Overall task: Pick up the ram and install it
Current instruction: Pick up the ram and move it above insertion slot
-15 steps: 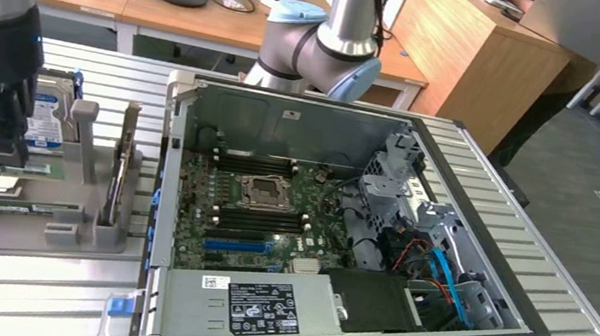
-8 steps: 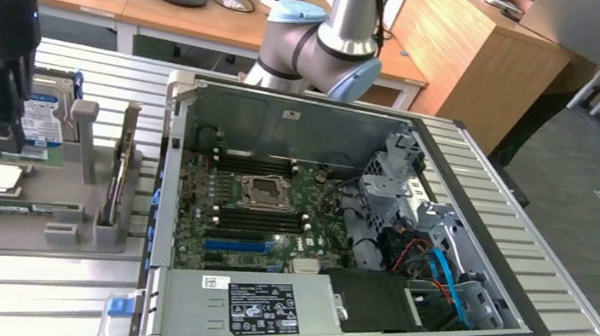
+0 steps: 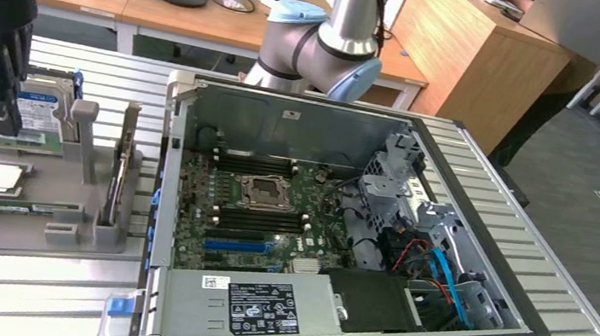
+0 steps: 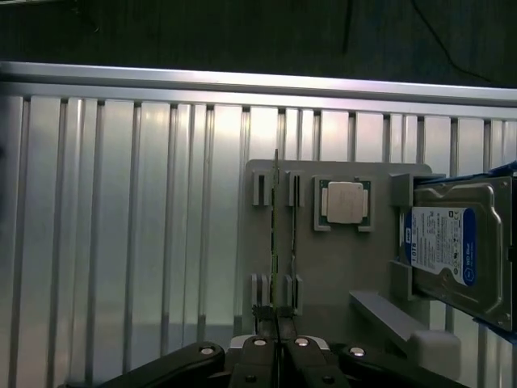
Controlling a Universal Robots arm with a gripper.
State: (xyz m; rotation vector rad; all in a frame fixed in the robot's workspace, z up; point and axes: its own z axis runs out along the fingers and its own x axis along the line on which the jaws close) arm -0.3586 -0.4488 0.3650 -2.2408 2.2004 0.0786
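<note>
Hovering above the holder (image 4: 339,267) on the slatted surface (image 4: 121,242), end effector (image 4: 277,319) pinched shut with the ram in its grip. Looks like the pick-up step, the ram already lifted: ram (image 4: 276,234) held on edge above the holder's slots, second stick (image 4: 292,218) just beside it, processor (image 4: 345,200) next along, drive (image 4: 440,242) beyond.

Calls, on this reading, for keeping the jaws shut on the ram, lifting it clear, and carrying it to the case without clipping the second stick or the slot walls.

From the wrist view: fingertips lined up with the ram's near end, the ram seen edge-on as a bare line.

From the exterior view: open case (image 3: 283,119) well apart from the holder toward the exterior view's right, board (image 3: 209,213) exposed, dark memory slots (image 3: 260,163) beside the socket (image 3: 263,189) as the likely seat. Gap between end effector and holder also plainer there.
</note>
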